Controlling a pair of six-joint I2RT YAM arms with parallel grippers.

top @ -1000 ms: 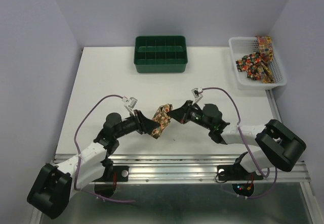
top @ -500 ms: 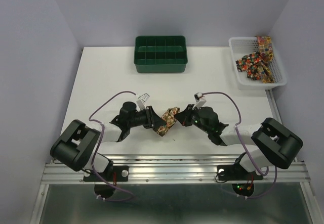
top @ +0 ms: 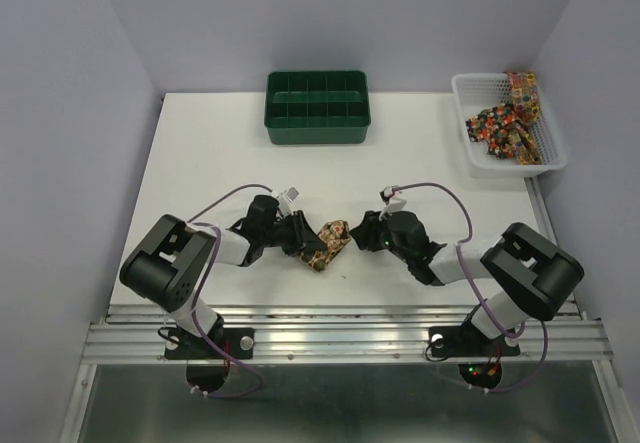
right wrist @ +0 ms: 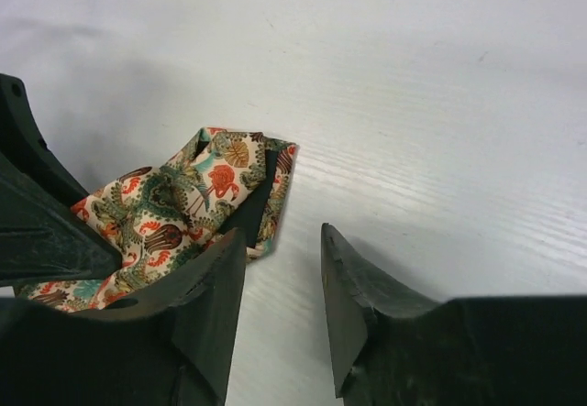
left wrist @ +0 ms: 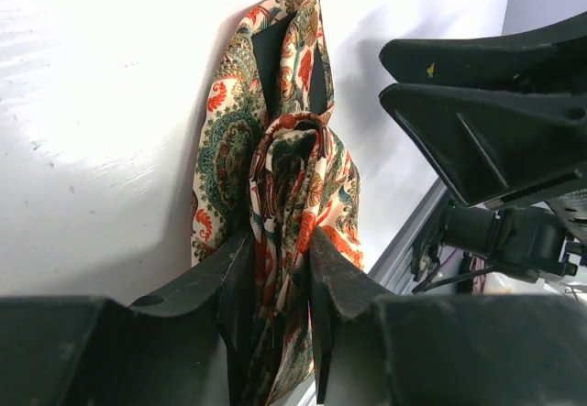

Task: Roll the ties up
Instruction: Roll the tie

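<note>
A tie printed in cream, green and red lies bunched into a loose roll on the white table between the two arms. My left gripper is shut on it. In the left wrist view the folded fabric is pinched between the black fingers. My right gripper stands open just right of the roll, with only bare table between its fingers. The tie's end lies beside the right gripper's left finger. More ties lie piled in the white basket.
A green compartment tray stands at the back centre. The white mesh basket sits at the back right corner. A metal rail runs along the near edge. Purple cables loop over both arms.
My right gripper has let go of the tie and opened. Both wrists have dropped low towards the table, and the roll has shifted slightly nearer with the left gripper.
</note>
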